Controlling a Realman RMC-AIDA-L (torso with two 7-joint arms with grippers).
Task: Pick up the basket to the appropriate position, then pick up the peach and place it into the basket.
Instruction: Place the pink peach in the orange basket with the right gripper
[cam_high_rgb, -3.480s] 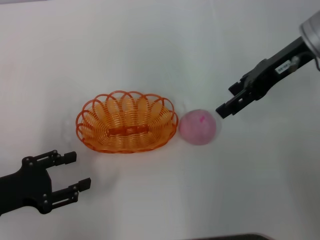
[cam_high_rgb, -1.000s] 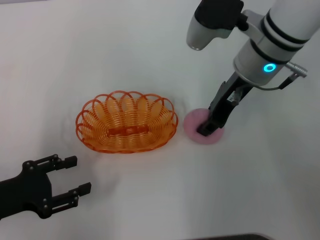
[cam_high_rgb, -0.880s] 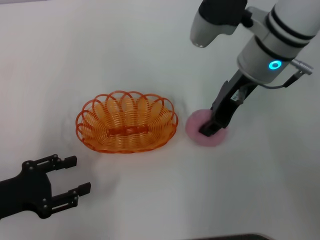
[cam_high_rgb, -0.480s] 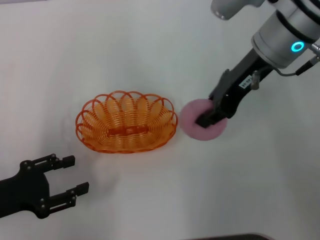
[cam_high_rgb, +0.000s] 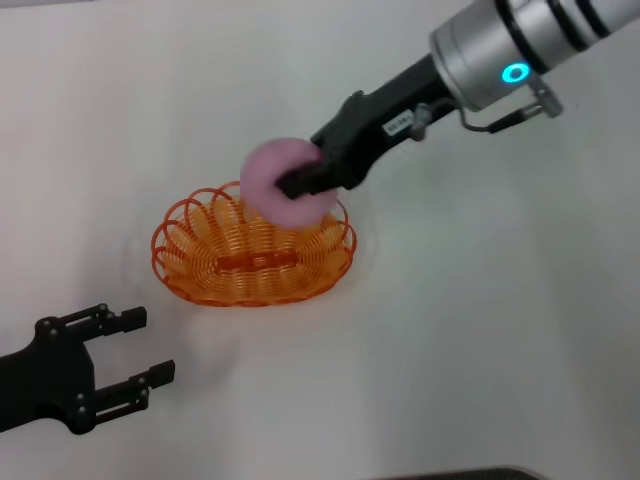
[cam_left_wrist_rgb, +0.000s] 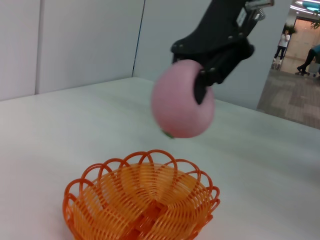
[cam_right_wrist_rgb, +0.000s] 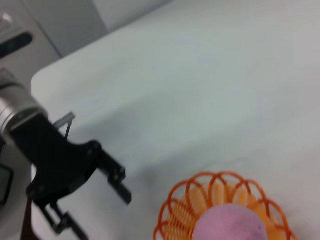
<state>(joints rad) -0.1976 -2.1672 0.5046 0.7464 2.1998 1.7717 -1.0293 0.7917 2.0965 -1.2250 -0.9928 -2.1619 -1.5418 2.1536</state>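
Note:
The orange wire basket (cam_high_rgb: 215, 265) stands on the white table (cam_high_rgb: 480, 330) left of the middle. My right gripper (cam_high_rgb: 300, 183) is shut on the pale pink peach (cam_high_rgb: 275, 187) and holds it in the air above the basket's right half. The left wrist view shows the peach (cam_left_wrist_rgb: 181, 100) hanging over the basket (cam_left_wrist_rgb: 140, 200), apart from it. The right wrist view shows the peach (cam_right_wrist_rgb: 230, 224) over the basket (cam_right_wrist_rgb: 180, 210). My left gripper (cam_high_rgb: 138, 346) is open and empty near the table's front left, also in the right wrist view (cam_right_wrist_rgb: 95, 200).
The white table top (cam_high_rgb: 480, 330) spreads around the basket with nothing else standing on it. A dark edge shows at the very front of the head view (cam_high_rgb: 470, 474).
My right gripper has lifted the peach off the table right of the basket and carried it left, over the basket. The left arm has hardly moved.

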